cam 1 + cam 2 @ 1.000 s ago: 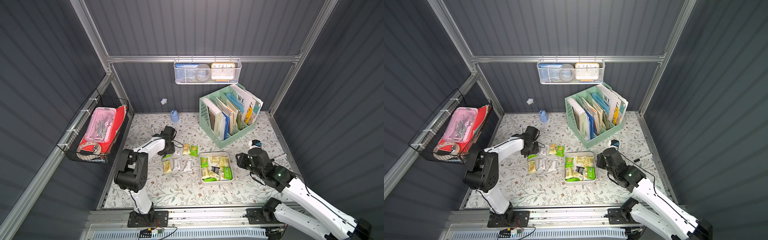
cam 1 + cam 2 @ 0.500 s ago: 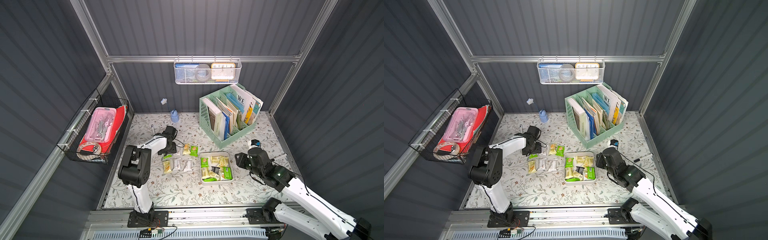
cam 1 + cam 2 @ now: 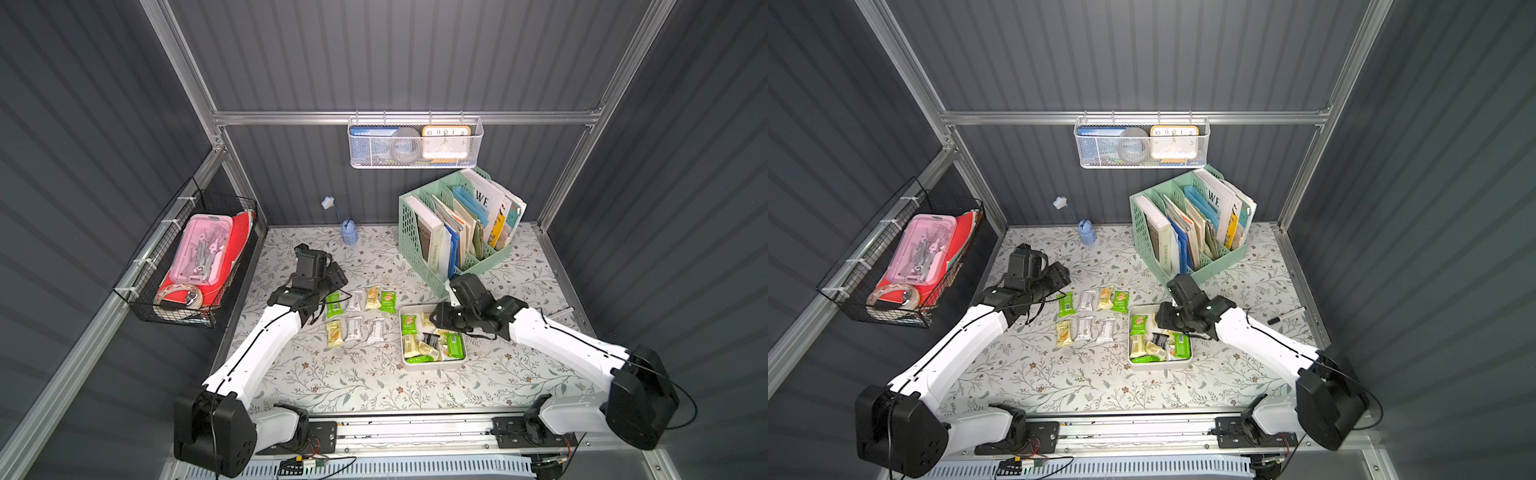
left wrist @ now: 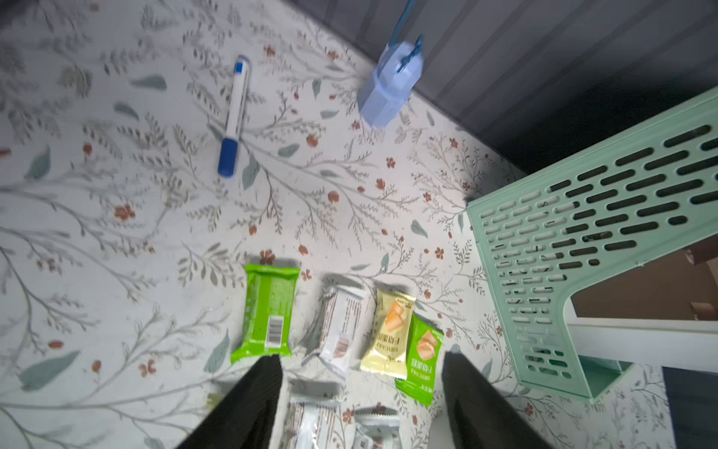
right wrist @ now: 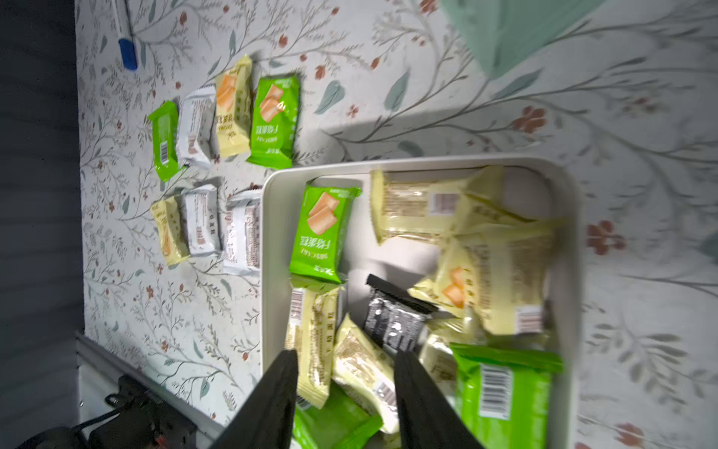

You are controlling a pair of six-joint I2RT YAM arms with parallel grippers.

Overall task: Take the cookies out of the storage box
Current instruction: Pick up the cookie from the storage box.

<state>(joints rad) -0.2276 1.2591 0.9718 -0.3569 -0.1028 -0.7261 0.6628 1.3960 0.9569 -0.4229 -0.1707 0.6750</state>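
Observation:
The storage box (image 3: 432, 368) (image 3: 1158, 365) (image 5: 268, 233) is a shallow white tray on the floral table. It holds several cookies (image 3: 409, 324) (image 3: 1139, 324) (image 5: 322, 229): green, pale yellow and one black packet. More cookies (image 3: 359, 299) (image 3: 1096, 301) (image 4: 268, 311) (image 5: 268, 116) lie in two rows on the table left of the box. My left gripper (image 3: 338, 282) (image 3: 1059, 276) (image 4: 357, 361) hangs open above the far row, holding nothing. My right gripper (image 3: 436, 320) (image 3: 1163, 320) (image 5: 345, 373) is open over the box, and pale yellow packets lie below the gap between its fingers.
A mint-green file organizer (image 3: 457, 232) (image 4: 582, 241) full of books stands behind the box. A blue-capped marker pen (image 4: 235, 116) and a small blue bottle (image 3: 349, 232) lie at the back. A black pen (image 3: 1285, 316) lies at the right. A black wire basket (image 3: 195, 257) hangs on the left wall.
The left gripper's jaws have opened wide over the laid-out rows. The right gripper has swung left from beside the box to above it, and its jaws have widened a little.

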